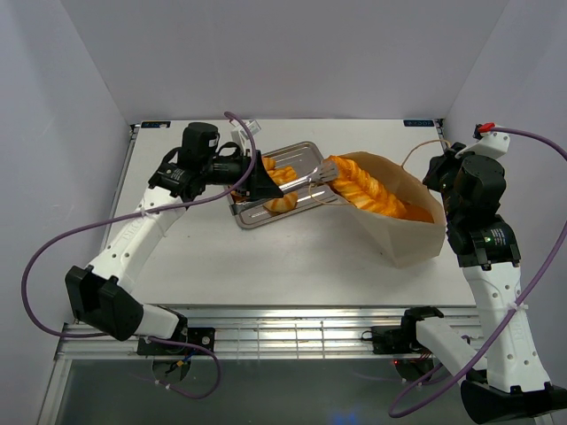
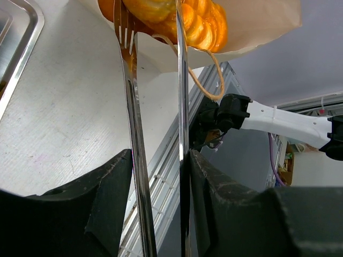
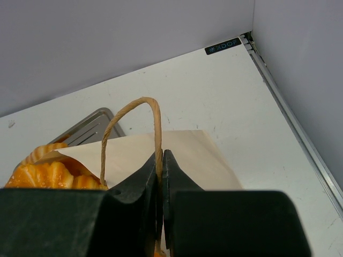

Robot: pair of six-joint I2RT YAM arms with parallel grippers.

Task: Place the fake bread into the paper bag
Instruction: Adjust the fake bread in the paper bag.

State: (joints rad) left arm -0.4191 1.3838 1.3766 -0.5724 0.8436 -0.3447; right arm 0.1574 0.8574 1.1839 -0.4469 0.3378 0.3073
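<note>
The cream paper bag [image 1: 403,226] lies tilted at the right, mouth facing left, with several glossy orange pastries [image 1: 372,193] inside. My left gripper [image 1: 257,181] holds metal tongs [image 1: 314,181]. In the left wrist view [image 2: 158,155] the tongs [image 2: 131,91] reach up to the bag [image 2: 257,21], and their tips flank an orange pastry [image 2: 155,8] at its mouth. More pastries [image 1: 282,204] lie on the silver tray [image 1: 297,150]. My right gripper [image 1: 440,168] is shut on the bag's string handle [image 3: 134,107]; its tips [image 3: 161,155] pinch the string above the bag [image 3: 187,150].
The tray's rim shows at the upper left of the left wrist view [image 2: 21,48] and behind the bag in the right wrist view [image 3: 88,131]. White walls enclose the table on three sides. The near edge has a metal rail [image 1: 292,323].
</note>
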